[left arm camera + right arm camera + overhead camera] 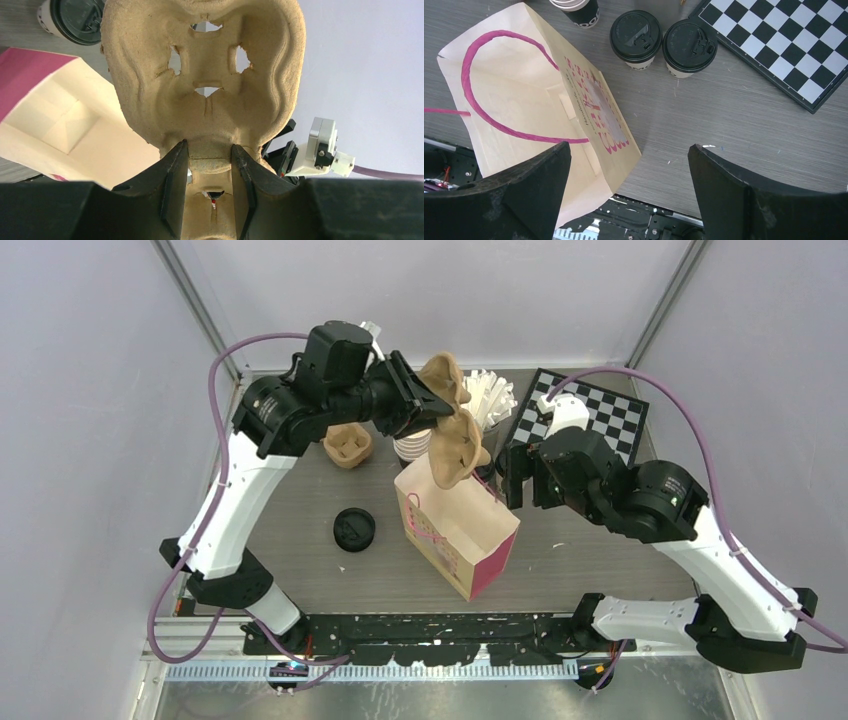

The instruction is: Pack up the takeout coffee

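The left gripper (pixel 210 146) is clamping a tan moulded-pulp cup carrier (pixel 150 60) above the pink-handled cream paper bag (pixel 455 530); the right gripper (pixel 629 146) is hovering beside it, jaws spread wide.

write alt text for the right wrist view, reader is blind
Seen past the open right end effector, a cream paper bag with pink handles stands open at left on a grey table. Two black-lidded coffee cups sit side by side near a checkerboard.
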You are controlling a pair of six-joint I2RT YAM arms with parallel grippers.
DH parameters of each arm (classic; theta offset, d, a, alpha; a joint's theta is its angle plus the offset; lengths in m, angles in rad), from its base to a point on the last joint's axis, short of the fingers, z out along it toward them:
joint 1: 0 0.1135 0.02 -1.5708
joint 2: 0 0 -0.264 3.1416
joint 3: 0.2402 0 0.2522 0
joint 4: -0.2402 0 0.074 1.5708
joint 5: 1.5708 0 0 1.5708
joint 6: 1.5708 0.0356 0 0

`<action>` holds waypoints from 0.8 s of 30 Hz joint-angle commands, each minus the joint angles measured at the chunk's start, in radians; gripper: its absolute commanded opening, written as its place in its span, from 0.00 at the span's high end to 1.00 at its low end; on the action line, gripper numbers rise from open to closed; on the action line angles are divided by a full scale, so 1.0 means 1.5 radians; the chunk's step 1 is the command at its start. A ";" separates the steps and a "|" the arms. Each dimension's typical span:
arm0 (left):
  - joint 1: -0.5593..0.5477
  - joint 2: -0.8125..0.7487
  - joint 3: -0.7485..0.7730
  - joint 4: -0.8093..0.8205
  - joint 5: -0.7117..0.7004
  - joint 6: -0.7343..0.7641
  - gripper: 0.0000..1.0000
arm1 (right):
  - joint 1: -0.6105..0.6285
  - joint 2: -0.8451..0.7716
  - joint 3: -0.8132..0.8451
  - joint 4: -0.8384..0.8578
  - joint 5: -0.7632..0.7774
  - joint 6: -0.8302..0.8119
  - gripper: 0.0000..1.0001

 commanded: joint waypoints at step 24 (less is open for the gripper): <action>-0.085 -0.070 -0.067 0.059 -0.137 -0.050 0.78 | 0.002 -0.138 -0.124 0.225 -0.155 -0.082 0.10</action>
